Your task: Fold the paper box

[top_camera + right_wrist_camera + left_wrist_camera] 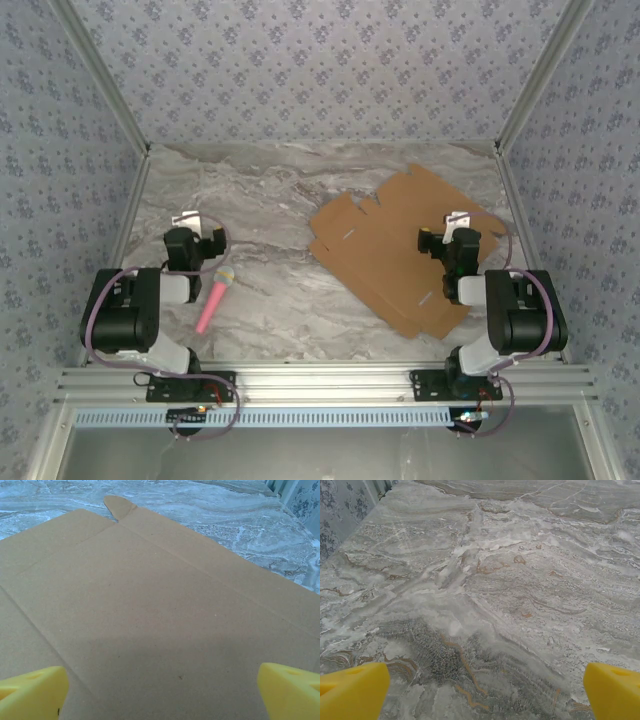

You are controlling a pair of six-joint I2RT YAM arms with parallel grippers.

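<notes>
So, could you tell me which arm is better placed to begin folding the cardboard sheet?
Probably the right: its open right gripper hangs over the flat paper box. The left gripper, also open, hangs over bare table near the pink stick, well apart from the cardboard.

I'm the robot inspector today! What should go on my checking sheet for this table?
Surface: grey marbled table, no spills seen.
Job's things: paper box, a flat, unfolded brown sheet on the right side.
Clutter: pink stick lying near the left arm, apart from the sheet.
Grippers: left gripper open over bare table; right gripper open above the sheet, holding nothing.
Cables: purple cables looped along both arms.
Surroundings: flower-patterned walls on three sides; metal rail at the near edge.
</notes>
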